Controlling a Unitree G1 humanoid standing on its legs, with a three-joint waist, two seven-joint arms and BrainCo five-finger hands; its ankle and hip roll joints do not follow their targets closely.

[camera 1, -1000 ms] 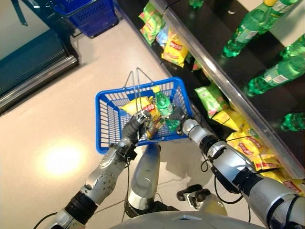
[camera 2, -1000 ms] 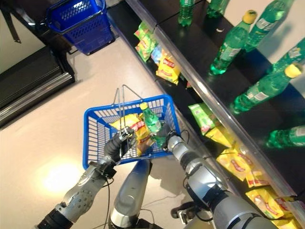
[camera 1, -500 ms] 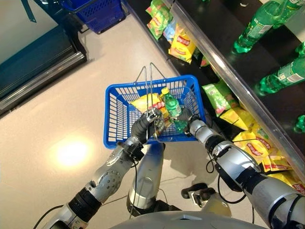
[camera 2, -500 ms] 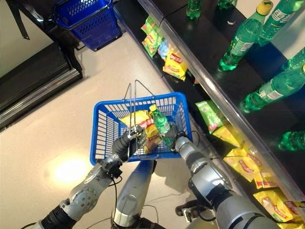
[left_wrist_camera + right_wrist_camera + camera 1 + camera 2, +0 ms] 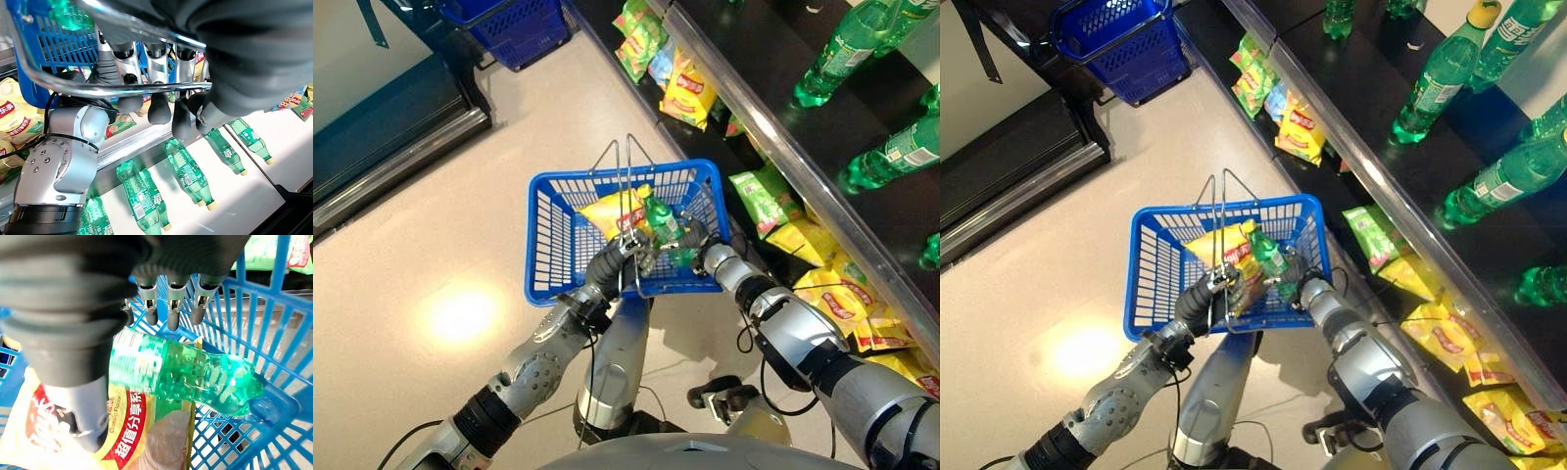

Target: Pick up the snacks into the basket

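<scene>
A blue plastic basket (image 5: pixel 544 245) hangs above the floor by its metal handles (image 5: pixel 626 168). My left hand (image 5: pixel 612 262) is shut round those handles; its fingers (image 5: pixel 159 105) curl over the wire. Inside the basket a yellow snack bag (image 5: pixel 607 211) lies flat, with a green bottle (image 5: pixel 658 221) tilted across it. My right hand (image 5: pixel 697 241) reaches in over the basket's right wall. The bottle (image 5: pixel 186 372) rests between its thumb and its straight fingers (image 5: pixel 168 308), on the snack bag (image 5: pixel 132 431).
To the right runs a dark shelf with a metal edge (image 5: pixel 783 162), with green bottles (image 5: pixel 842 49) on top and yellow (image 5: pixel 683 93) and green (image 5: pixel 754 201) snack bags lying below. A second blue basket (image 5: pixel 509 24) stands at the back. A dark cabinet (image 5: pixel 382 127) borders the pale floor on the left.
The camera shifted during the first half second. The bottle has tipped from nearly upright down onto the snack bag. The basket's handles now stand straight up over my left hand.
</scene>
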